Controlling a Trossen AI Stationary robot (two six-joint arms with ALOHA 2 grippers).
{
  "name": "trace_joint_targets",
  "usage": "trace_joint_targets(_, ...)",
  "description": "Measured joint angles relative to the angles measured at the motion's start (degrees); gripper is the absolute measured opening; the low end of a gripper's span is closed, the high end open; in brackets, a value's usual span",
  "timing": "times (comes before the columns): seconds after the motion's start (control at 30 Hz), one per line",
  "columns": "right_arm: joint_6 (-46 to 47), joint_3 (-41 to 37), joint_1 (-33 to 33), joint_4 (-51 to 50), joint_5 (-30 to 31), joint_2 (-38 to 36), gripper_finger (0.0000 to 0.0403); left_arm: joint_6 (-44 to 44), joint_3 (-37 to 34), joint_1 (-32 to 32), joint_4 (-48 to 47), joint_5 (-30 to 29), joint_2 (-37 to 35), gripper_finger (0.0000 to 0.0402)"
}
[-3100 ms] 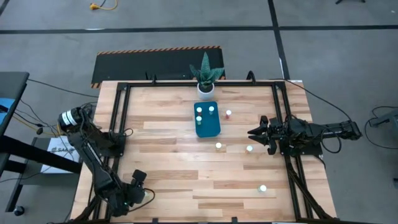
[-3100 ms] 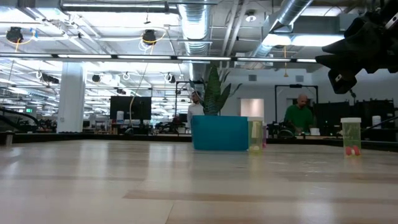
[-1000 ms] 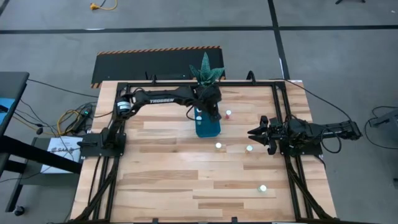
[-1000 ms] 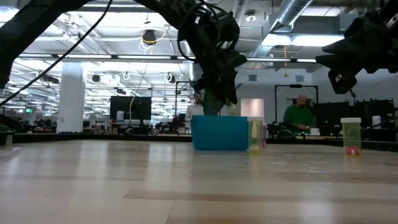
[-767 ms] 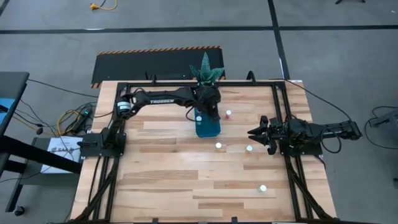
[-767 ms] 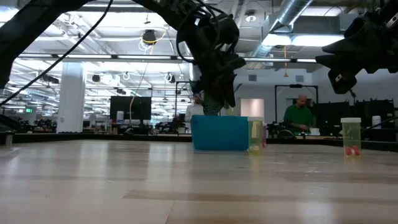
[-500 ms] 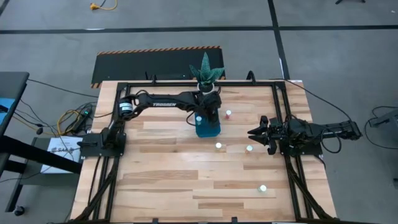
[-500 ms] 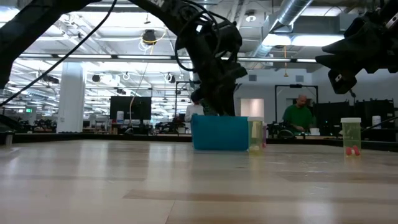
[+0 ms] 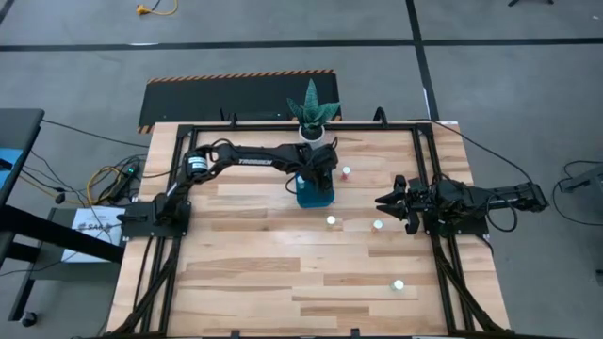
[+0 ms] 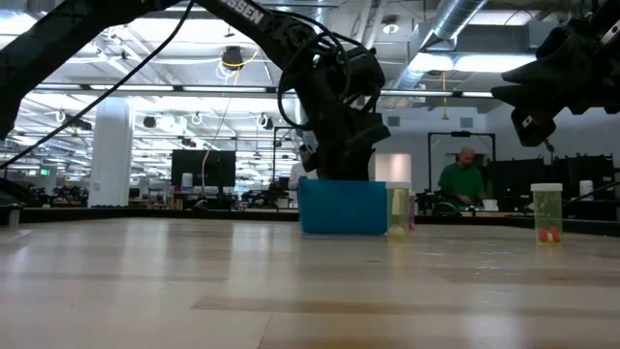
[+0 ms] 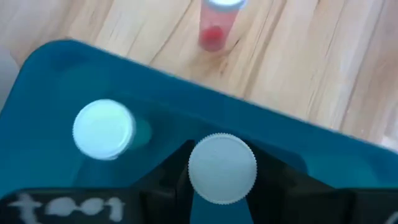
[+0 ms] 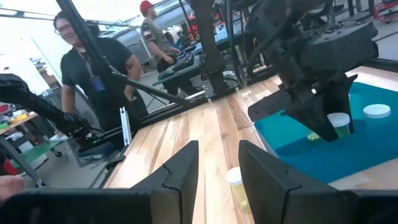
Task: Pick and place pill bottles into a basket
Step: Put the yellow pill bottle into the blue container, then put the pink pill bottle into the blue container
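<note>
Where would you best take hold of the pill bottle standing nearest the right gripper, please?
I'd pinch its round white cap from straight above: the pill bottle stands upright on the table, cap up, with nothing close beside it, near the open right gripper.

Seven pill bottles [image 9: 331, 220]; one basket [image 9: 316, 200]; one potted plant [image 9: 312, 108]

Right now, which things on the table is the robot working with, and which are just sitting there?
For the job:
- basket
- pill bottle held in the left claw
- loose bottles

Just sitting there:
- potted plant
- right claw, waiting at the table's edge
</note>
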Motion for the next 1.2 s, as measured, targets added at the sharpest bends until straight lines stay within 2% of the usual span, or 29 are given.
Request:
trace_joint_targets(0.3,0.0,0.0,0.0,-0.09,0.0,0.01,0.0108,1.29,-0.01,0.02,0.64,-0.45,-0.01,0.0106)
trace_joint_targets(0.67,0.0,0.0,0.02,-0.15,-0.01,0.01,0.0108,0.41,-0.02,0.02,1.35,0.11,-0.03,0.0171)
trace_joint_targets(0.83,0.0,0.0,0.0,-0.17,-0.02,0.01,0.0108,-0.44,-0.01,-0.34,1.26,1.04,-0.34,0.0186)
trace_joint_targets(0.97,0.0,0.0,0.02,-0.17,-0.02,0.01,0.0108,-0.94,-0.02,-0.94,1.59,-1.19,-3.74,0.0188)
trace_joint_targets(1.2,0.0,0.0,0.0,-0.2,-0.02,0.01,0.0108,0.7,0.02,-2.63,2.26,-6.05,-14.48,0.0188)
